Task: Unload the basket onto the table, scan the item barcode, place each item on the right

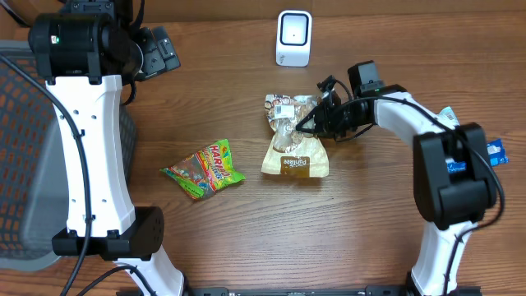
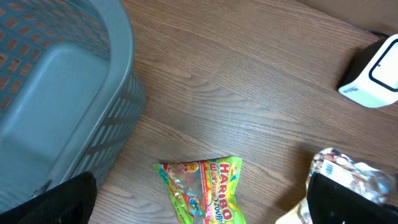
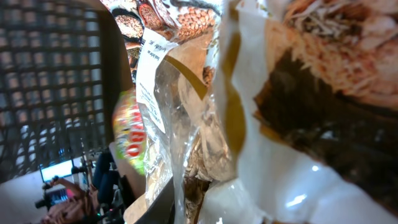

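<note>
Currently the right gripper [image 1: 315,123] is reaching in from the right and is bearing on the upper right edge of the snack bag [image 1: 294,156]. In the right wrist view the bag's clear film and cream-and-brown print are filling most of the frame and are bunching right against the camera, so the jaws are reading as pinched down onto the bag, with film caught between them. The bag itself is partly raised over the middle of the wooden table [image 1: 394,49]. Its brown-banded bottom is pointing toward the robot, and its top end is carrying a white printed label [image 1: 283,106]; the print on the label is too small to read. The scanner [image 1: 293,38] is standing at the far side of the table, beyond the bag's top end and apart from it, with its dark-framed window showing to the overhead camera. The left gripper [image 1: 160,51] is hanging over the far left of the table, beside the grey mesh basket [image 1: 16,131]. In the left wrist view its two dark fingertips [image 2: 62,199] are sitting at opposite bottom corners of the frame, so the jaws are standing spread wide with nothing between them. A green and yellow Haribo candy bag [image 1: 204,170] is lying left of the snack bag and clear of it, touching neither gripper. A small blue object [image 1: 496,153] is showing at the right edge, mostly hidden behind the right arm, and cannot be identified.
</note>
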Controlling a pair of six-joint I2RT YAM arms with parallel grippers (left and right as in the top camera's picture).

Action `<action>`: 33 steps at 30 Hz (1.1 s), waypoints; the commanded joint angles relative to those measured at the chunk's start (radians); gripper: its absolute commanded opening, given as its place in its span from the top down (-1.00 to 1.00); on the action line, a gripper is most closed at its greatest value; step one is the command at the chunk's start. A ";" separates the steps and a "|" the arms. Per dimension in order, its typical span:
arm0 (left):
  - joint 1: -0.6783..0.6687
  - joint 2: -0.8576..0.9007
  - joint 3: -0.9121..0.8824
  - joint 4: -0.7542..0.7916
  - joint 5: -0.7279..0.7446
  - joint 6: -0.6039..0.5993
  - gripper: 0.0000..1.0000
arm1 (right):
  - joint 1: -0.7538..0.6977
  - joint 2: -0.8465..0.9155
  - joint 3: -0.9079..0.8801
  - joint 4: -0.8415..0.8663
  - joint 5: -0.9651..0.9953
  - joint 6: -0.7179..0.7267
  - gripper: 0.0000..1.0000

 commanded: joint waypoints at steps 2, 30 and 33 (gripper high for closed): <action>0.000 -0.011 0.011 0.000 -0.013 -0.006 -0.99 | -0.002 -0.237 0.001 -0.013 -0.058 -0.087 0.72; 0.000 -0.011 0.011 0.000 -0.013 -0.006 -0.99 | 0.152 -0.464 -0.001 -0.089 0.702 -0.068 0.92; 0.000 -0.011 0.011 0.000 -0.013 -0.006 -1.00 | 0.230 -0.449 -0.001 -0.023 0.972 -0.068 0.92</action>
